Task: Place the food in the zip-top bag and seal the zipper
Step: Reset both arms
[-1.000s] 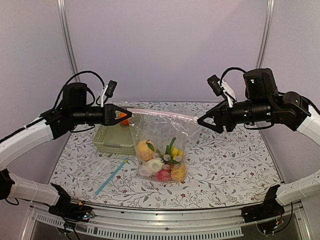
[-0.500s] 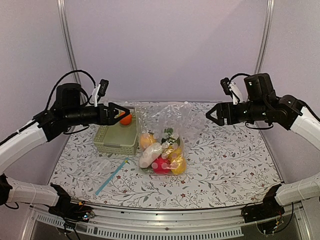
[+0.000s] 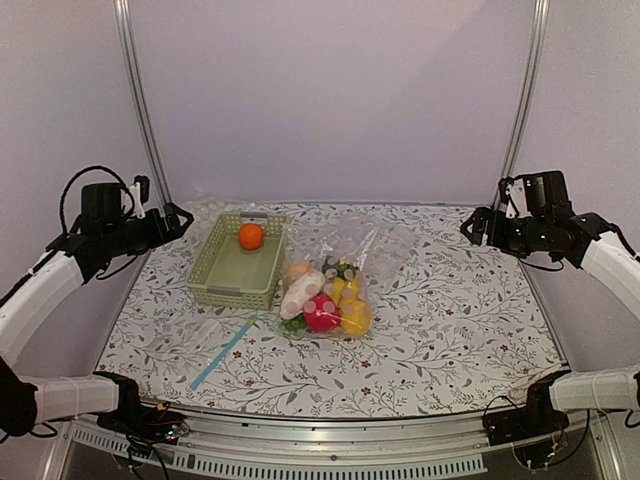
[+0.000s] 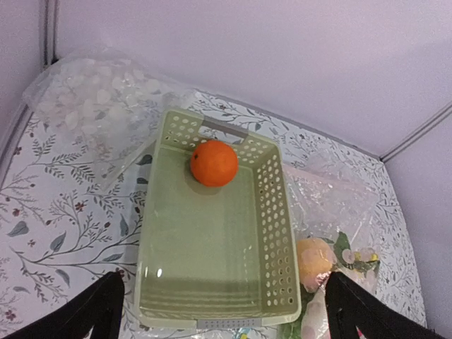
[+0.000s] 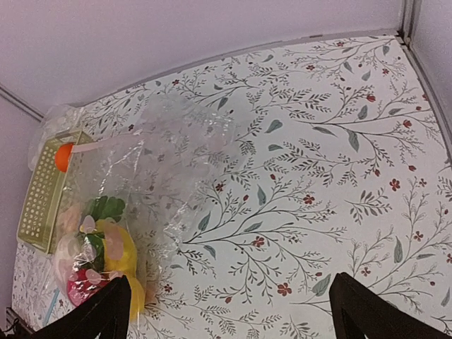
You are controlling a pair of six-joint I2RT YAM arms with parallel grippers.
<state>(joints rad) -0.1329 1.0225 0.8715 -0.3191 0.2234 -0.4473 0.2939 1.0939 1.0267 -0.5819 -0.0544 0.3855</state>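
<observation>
The zip-top bag (image 3: 350,255) lies slumped on the table's middle, right of the basket, with neither gripper touching it. Food shows through it: a peach (image 3: 297,272), a white radish (image 3: 301,293), a red apple (image 3: 320,316) and a yellow lemon (image 3: 355,319). One orange (image 3: 251,236) sits in the pale green basket (image 3: 215,275). My left gripper (image 3: 173,219) hangs open at the far left, left of the basket (image 4: 281,233) and orange (image 4: 214,162). My right gripper (image 3: 473,227) is open at the far right, over bare tablecloth. A pale pink zipper (image 5: 92,149) shows at the bag's (image 5: 169,162) far end.
A flat clear bag with a blue strip (image 3: 224,350) lies near the front left. Another crumpled clear bag (image 4: 88,102) sits behind the basket by the back wall. Metal posts stand at both back corners.
Both grippers opened and let go of the bag's mouth, then pulled back outward to the sides. The bag dropped from hanging stretched between them onto the table.
</observation>
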